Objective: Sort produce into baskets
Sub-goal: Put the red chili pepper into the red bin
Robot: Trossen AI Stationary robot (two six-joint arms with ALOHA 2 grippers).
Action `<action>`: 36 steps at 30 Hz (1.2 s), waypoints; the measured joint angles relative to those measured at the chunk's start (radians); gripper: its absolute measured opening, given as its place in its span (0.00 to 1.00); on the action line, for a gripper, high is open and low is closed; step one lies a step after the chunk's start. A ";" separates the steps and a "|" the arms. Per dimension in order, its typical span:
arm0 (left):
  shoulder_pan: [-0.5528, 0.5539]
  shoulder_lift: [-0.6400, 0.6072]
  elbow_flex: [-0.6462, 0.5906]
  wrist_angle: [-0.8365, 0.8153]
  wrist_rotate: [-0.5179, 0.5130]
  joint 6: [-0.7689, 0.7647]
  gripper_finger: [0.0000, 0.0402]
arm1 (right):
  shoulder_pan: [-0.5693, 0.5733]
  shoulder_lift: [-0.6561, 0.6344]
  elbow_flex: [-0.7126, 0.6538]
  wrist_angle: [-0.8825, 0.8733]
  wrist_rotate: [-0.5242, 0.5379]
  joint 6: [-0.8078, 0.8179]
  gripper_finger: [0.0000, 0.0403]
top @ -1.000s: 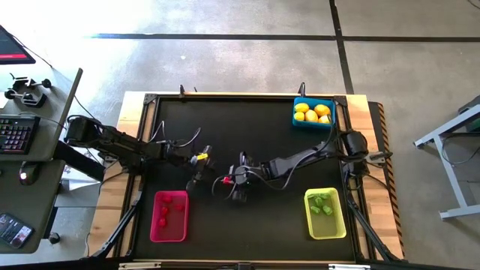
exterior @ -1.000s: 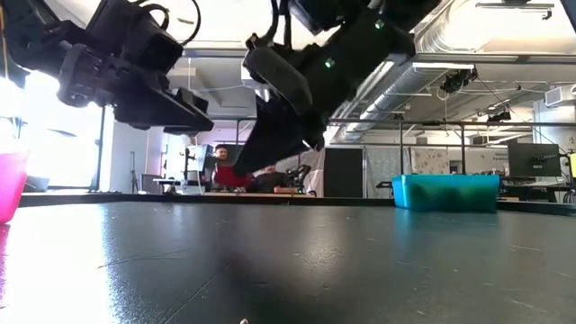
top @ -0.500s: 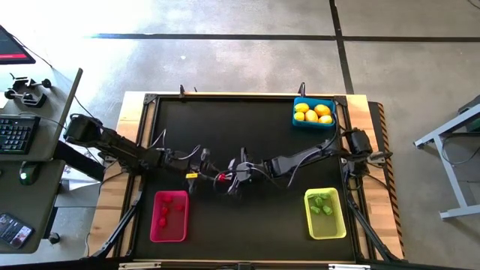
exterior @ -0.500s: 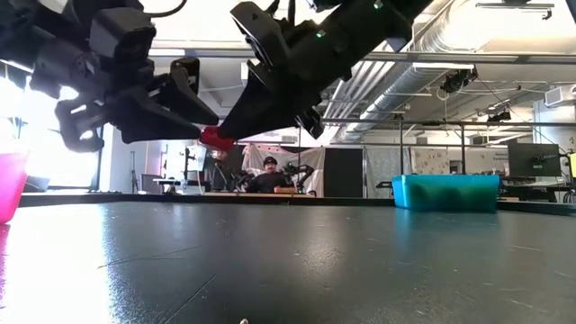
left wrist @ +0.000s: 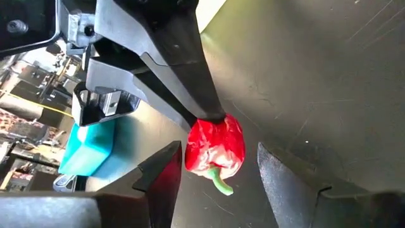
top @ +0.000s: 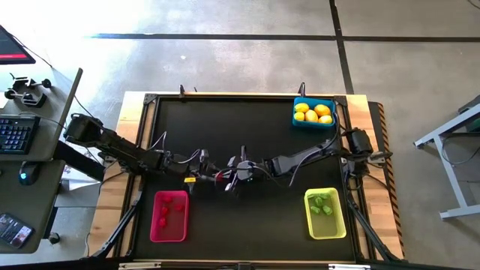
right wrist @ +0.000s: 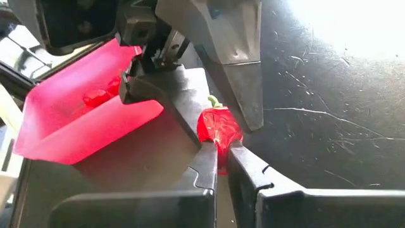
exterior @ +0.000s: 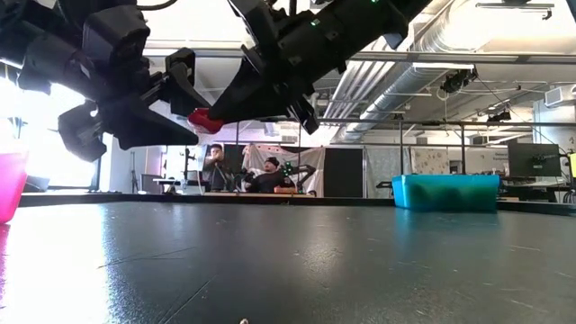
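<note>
— Since a second ago we have brought our two arms together over the middle of the table (top: 247, 120); from above, the left gripper (top: 202, 175) and right gripper (top: 229, 178) now nearly touch, with a red speck between them. How far along are we?

— Mostly done, we judge. From above, the blue basket (top: 313, 114) holds the yellow lemons (top: 312, 112), the yellow-green basket (top: 325, 212) holds green pieces (top: 322, 204), and the pink basket (top: 169, 216) already has red pieces (top: 164, 211). We see no loose produce on the black surface.

— And the low view?

— We see the red pepper (exterior: 205, 120) high off the table, raised since half a second ago, pinched at the tip of the right gripper (exterior: 220, 115), with the left gripper (exterior: 184, 90) crowding in beside it.

— Left wrist view?

— Our left fingers (left wrist: 166, 183) stand open on either side of the red pepper (left wrist: 215, 147); they are not yet closed on it. The right gripper's tip grips it from above.

— Right wrist view?

— Our right fingers (right wrist: 204, 166) are clamped on the red pepper (right wrist: 218, 130), the pink basket (right wrist: 76, 120) lying beyond. What is left, we think: finish this handover, then drop the pepper in the pink basket.
</note>
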State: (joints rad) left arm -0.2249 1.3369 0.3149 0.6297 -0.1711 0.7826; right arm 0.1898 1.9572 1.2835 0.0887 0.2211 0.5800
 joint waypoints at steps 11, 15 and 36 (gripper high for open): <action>-0.035 0.000 0.001 0.010 -0.049 0.008 0.31 | 0.000 0.000 0.000 0.004 -0.002 0.023 0.02; -0.042 0.000 0.001 0.010 -0.062 0.008 0.20 | 0.000 0.000 0.000 0.002 -0.013 0.004 0.03; -0.046 -0.169 0.006 -0.186 0.014 -0.300 0.10 | 0.008 -0.105 -0.005 -0.232 0.071 -0.374 0.38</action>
State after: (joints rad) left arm -0.2707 1.1681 0.3210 0.4432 -0.1567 0.4822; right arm 0.1982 1.8526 1.2782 -0.1433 0.2919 0.2060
